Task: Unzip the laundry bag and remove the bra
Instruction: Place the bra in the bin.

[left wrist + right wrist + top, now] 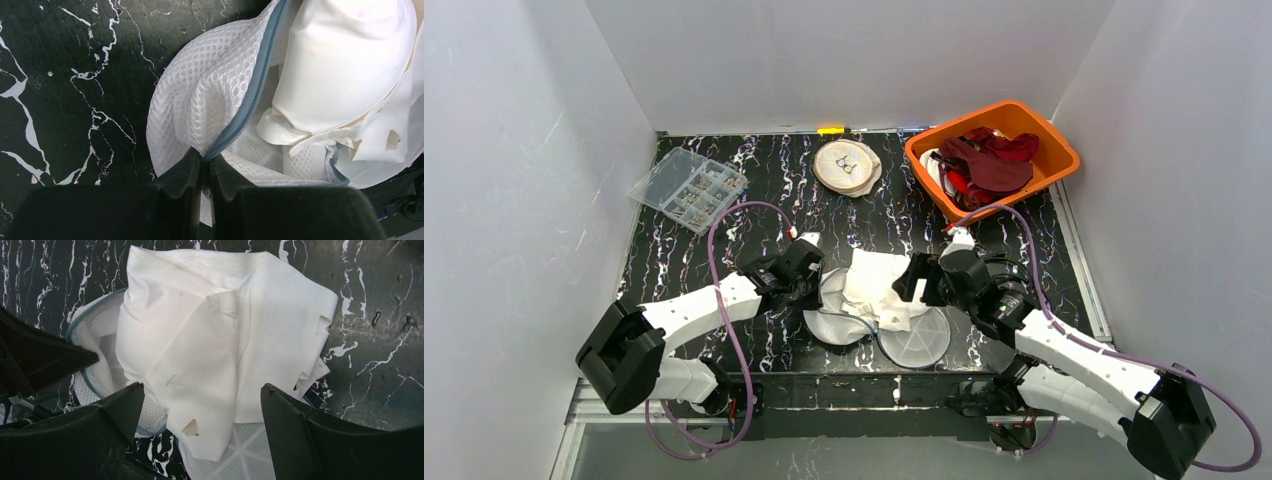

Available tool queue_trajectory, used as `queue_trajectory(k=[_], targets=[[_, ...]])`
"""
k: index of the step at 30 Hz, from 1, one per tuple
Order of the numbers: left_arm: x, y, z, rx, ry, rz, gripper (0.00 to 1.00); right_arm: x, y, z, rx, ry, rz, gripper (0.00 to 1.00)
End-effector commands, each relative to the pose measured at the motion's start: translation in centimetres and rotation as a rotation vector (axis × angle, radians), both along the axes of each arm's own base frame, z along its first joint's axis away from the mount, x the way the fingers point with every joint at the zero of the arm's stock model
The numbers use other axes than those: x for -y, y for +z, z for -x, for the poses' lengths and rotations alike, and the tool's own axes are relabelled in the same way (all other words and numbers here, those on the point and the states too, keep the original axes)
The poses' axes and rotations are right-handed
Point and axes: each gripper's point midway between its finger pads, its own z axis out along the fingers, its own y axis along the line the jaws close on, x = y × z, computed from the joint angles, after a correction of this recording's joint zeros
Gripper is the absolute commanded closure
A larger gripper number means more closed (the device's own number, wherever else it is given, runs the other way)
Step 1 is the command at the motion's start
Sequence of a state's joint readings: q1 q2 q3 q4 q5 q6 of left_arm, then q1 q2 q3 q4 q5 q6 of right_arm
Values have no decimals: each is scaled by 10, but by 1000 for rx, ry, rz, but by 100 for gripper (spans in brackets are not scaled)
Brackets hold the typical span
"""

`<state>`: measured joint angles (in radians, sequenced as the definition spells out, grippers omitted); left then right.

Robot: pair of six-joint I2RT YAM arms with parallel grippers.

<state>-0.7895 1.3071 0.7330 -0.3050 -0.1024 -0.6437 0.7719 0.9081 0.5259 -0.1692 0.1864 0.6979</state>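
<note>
The left gripper [204,170] is pinched tight on the zipper edge of the mesh laundry bag [200,95], with the bra [345,65] spilling out at its two o'clock. The right gripper [202,390] gapes wide and holds nothing, the bra lying at its twelve o'clock.

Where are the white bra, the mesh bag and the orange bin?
white bra [210,340]: right wrist view, middle of its fabric.
mesh bag [200,95]: left wrist view, on the open mesh flap.
orange bin [1058,150]: top external view, on its right wall.
</note>
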Motion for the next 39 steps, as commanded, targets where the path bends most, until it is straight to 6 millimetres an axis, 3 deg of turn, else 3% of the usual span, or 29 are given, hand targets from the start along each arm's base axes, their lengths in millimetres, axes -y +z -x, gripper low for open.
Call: queue_trajectory(k=[1, 6, 10, 13, 17, 19, 21, 24, 28, 31, 33, 39], targets=[[2, 3, -5, 68, -26, 30, 96, -3, 1, -6, 35, -46, -80, 5], [6, -3, -2, 66, -49, 61, 100, -35, 16, -9, 48, 78, -178, 2], [5, -8, 2, 42, -48, 53, 100, -50, 30, -13, 85, 148, -192, 3], [-3, -2, 1, 33, -5, 18, 92, -50, 33, -15, 97, 160, -169, 3], [-11, 30, -2, 76, 48, 25, 49, -44, 40, -14, 118, 154, -152, 3], [-13, 50, -3, 102, 67, 44, 36, -40, 47, -14, 138, 146, -150, 3], [-12, 70, -4, 131, 68, 78, 29, -35, 54, -12, 158, 141, -144, 3], [3, 102, -4, 171, 25, 182, 27, -26, 61, -9, 181, 130, -135, 3], [54, 130, -2, 167, -133, 392, 27, -18, 66, -3, 214, 126, -150, 3], [80, 124, -2, 105, -217, 439, 27, -17, 66, 2, 215, 134, -171, 3], [88, 109, -7, 49, -237, 437, 26, -17, 67, 6, 208, 141, -188, 3], [79, 72, -18, -59, -187, 402, 16, -17, 70, 15, 197, 152, -228, 3]])
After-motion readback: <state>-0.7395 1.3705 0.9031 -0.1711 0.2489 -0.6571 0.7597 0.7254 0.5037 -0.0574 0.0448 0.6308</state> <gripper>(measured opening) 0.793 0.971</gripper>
